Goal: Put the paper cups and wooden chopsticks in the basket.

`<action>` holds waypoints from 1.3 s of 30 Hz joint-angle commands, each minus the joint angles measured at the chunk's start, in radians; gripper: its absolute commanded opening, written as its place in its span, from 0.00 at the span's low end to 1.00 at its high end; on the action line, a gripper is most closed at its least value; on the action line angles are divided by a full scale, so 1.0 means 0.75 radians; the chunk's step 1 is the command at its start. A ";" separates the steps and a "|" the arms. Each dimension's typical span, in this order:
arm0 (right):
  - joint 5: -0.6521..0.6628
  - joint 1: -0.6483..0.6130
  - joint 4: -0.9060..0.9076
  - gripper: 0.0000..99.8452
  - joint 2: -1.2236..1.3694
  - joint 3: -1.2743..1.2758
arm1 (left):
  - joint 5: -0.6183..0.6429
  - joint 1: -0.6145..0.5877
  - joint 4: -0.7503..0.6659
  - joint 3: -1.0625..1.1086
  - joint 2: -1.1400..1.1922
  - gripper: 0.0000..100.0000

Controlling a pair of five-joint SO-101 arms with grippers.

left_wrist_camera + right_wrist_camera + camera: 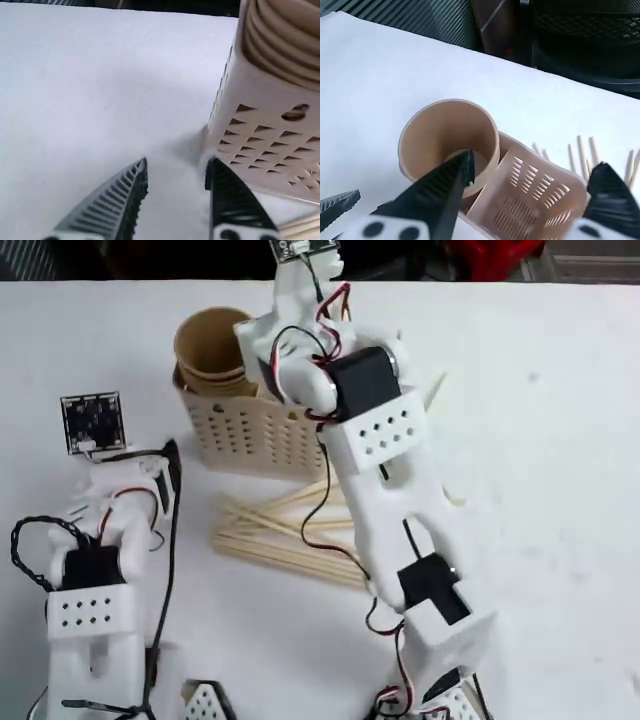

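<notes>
Wooden chopsticks (270, 540) lie half hidden under the right arm (390, 490); left pincer (177, 162), right pincer (535, 160) gape.

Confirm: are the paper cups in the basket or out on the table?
In. The stacked paper cups sit nested inside one end of the basket, rims above its wall.

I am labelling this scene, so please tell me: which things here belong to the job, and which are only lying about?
Belong to the job: stacked brown paper cups, beige perforated plastic basket, pale wooden chopsticks on the table, open left hand, open right hand.
Only lying about: white table, red object behind it.
</notes>
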 commanded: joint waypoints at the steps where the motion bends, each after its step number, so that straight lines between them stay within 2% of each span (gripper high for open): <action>1: 0.000 0.009 0.001 0.37 0.003 -0.027 | 0.006 0.015 -0.025 -0.008 -0.017 0.20; 13: 0.000 0.030 0.009 0.37 0.359 -0.027 | 0.006 0.015 -0.025 -0.008 -0.017 0.20; 22: 0.000 0.034 0.003 0.37 0.453 -0.039 | 0.006 0.015 -0.025 -0.008 -0.017 0.20; 27: 0.002 0.052 0.093 0.37 0.347 -0.217 | 0.006 0.015 -0.025 -0.008 -0.017 0.20; 32: 0.008 0.056 0.377 0.37 0.152 -0.516 | 0.006 0.015 -0.025 -0.008 -0.017 0.20; 34: 0.092 0.066 0.439 0.36 0.071 -0.552 | 0.006 0.017 -0.027 -0.008 -0.017 0.20; 39: 0.313 0.220 0.433 0.21 -0.218 -0.338 | 0.006 0.017 -0.025 -0.008 -0.017 0.20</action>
